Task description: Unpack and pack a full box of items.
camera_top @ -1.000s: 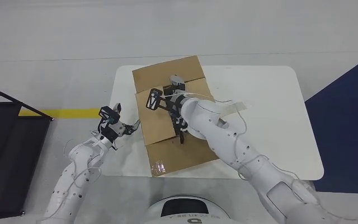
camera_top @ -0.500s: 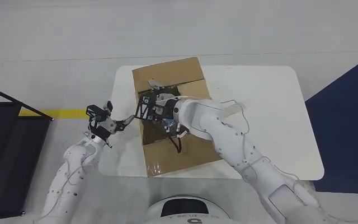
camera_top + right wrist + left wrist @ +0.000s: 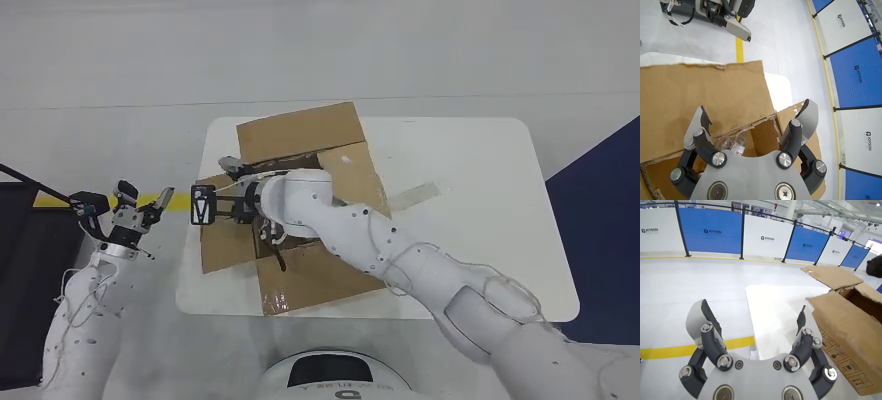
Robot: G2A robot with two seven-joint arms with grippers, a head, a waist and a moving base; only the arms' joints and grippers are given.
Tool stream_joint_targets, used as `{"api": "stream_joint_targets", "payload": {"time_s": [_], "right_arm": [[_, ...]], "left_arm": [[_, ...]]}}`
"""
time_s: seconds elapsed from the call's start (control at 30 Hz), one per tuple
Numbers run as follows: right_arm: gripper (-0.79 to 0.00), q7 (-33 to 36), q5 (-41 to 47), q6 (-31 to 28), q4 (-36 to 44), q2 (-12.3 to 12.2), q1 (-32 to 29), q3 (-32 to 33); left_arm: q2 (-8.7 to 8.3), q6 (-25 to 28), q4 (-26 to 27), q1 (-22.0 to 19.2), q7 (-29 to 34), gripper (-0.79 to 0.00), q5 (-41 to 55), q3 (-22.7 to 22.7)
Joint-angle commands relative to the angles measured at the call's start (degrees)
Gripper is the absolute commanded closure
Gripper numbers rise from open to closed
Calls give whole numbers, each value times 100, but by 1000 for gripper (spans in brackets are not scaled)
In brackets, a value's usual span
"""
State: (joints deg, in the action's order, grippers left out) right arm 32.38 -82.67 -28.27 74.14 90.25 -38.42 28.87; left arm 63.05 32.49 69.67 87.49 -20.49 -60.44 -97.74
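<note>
**Both grippers empty, box standing open on the table**

The right arm is stretched across the table with its elbow over the box. The right gripper hangs out past the box's left side, above the left flap. Its fingers are spread wide and hold nothing. From the wrist one finger overlaps that flap's torn edge, though I can't say whether it actually touches the cardboard.

The left arm is bent out to the side, off the table. The left gripper is over the floor by the yellow line, pointing past the box, its fingers apart and empty.

The box is plain brown cardboard and sits on the left half of the table with all its flaps but the right one folded outward. The edges are ragged where the board has ripped. Down inside, something in crinkled clear plastic with a white label shows between the right gripper's fingers.
</note>
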Motion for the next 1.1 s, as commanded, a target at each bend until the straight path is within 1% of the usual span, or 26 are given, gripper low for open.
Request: {"api": "stream_joint_targets", "payload": {"time_s": [0.0,0.03,0.1,0.17,0.23,0.27,0.37,0.4,0.43,0.5,0.6,0.67,0.7,0.77,0.93,1.0,1.07], "right_arm": [[-785,-108,91,42,-32,-8,34,169],[-785,-203,93,82,69,-46,-7,307],[-785,-390,-25,169,479,-202,-262,703],[-785,-537,-256,181,1112,-438,-770,1245],[-785,-623,-608,206,1914,-696,-1500,1896],[-785,-698,-753,207,2330,-819,-1920,2264],[-785,-1032,-1106,235,3358,-1104,-3161,3291],[-785,-1219,-1153,250,3600,-1173,-3534,3613],[-785,-1434,-1172,383,3790,-1231,-3897,3977],[-785,-1967,-1054,634,4048,-1315,-4587,4622],[-785,-2711,-646,1146,4096,-1378,-5441,5487],[-785,-2930,-363,1452,4017,-1391,-5805,5878],[-785,-2935,-290,1570,3951,-1397,-5919,6023],[-785,-2804,-60,1538,3765,-1412,-6006,6225],[-785,-2276,458,1097,3136,-1468,-5825,6565],[-785,-1925,441,987,2980,-1487,-5692,6545],[-785,-1596,320,921,2890,-1500,-5544,6438]], "left_arm": [[-4,-53,33,-14,0,-785,-59,-12],[-7,-60,103,-7,-12,-785,-86,-27],[-22,-72,351,58,-58,-785,-170,-103],[-38,-75,719,191,-86,-785,-247,-203],[-49,-64,1223,375,-75,-785,-319,-291],[-54,-28,1554,479,-61,-785,-374,-313],[-57,-32,2484,803,96,-785,-620,-300],[-55,-75,2779,893,167,-785,-760,-256],[-52,-86,3114,961,228,-785,-939,-160],[-40,-140,3600,1061,356,-785,-1265,73],[-22,-173,4080,1060,573,-785,-1739,536],[-5,-223,4210,959,787,-785,-2069,905],[8,-291,4219,880,893,-785,-2214,1098],[37,-364,4130,673,1140,-785,-2474,1500],[128,-710,3594,55,1513,-785,-2968,2277],[159,-864,3447,-132,1566,-785,-3120,2462],[180,-1049,3358,-234,1576,-785,-3336,2604]]}}
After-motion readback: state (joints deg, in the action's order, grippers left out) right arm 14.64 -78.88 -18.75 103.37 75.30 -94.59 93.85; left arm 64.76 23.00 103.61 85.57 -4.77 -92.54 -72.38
